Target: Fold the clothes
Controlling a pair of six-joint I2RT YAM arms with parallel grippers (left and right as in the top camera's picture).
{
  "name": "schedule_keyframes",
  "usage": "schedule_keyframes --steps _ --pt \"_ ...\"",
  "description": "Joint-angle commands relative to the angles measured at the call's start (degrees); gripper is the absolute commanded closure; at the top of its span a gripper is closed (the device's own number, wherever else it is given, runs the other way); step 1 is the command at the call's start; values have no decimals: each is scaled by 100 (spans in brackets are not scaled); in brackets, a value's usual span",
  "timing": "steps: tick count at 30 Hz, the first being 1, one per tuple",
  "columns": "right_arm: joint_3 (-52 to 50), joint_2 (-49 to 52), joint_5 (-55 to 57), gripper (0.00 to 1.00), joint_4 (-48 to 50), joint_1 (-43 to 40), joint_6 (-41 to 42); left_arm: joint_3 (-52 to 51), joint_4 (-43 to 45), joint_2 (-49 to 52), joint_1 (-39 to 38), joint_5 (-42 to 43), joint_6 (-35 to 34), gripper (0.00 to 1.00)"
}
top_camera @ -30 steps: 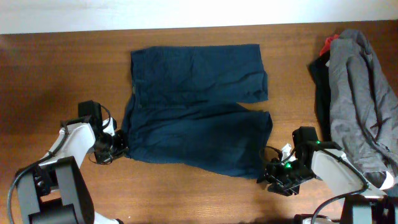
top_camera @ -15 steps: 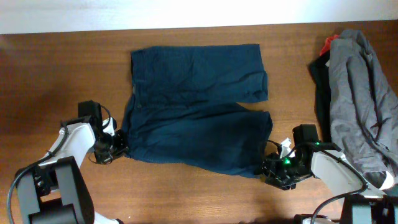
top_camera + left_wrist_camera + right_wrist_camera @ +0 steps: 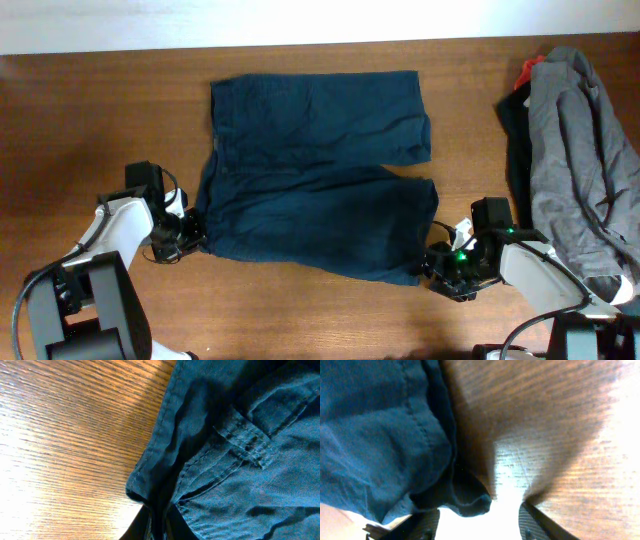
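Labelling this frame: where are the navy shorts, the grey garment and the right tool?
navy shorts (image 3: 330,225), overhead view, middle of the near leg.
grey garment (image 3: 580,170), overhead view, its middle.
right tool (image 3: 479,511), right wrist view, gap between its fingertips.

From where I stand, the table (image 3: 90,110) lies wide open to the left of the shorts (image 3: 320,200). A strip of bare wood runs along the front edge between the left gripper (image 3: 190,238) and the right gripper (image 3: 432,268). To the right, a channel of wood separates the shorts from the grey garment (image 3: 580,160), heaped over red and black garments (image 3: 514,115) and blocking that side.
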Motion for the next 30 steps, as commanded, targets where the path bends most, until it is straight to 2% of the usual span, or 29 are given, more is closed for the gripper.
schedule_keyframes --steps 1,3,5,7,10,17,22,25,30 --pt "-13 0 238 50 131 15 -9 -15 61 15 17 -83 31 91" --pt "-13 46 236 57 223 15 -7 -15 61 15 17 -83 31 91" --pt "-13 114 219 56 260 15 -9 -15 59 15 17 -81 31 91" --pt "-13 219 216 42 299 15 -9 -15 59 15 17 -81 31 91" --pt "-13 415 76 35 328 15 -48 -15 57 15 17 -81 31 91" --pt "-13 717 -426 36 341 345 -529 -15 -37 15 17 -76 31 91" --pt "-13 719 -92 62 245 413 -282 -15 -111 15 17 -81 31 91" --pt "-9 719 4 74 162 413 -201 -15 -107 15 17 -81 31 91" --pt "61 706 55 80 120 413 -227 -15 -87 15 17 -81 31 91"
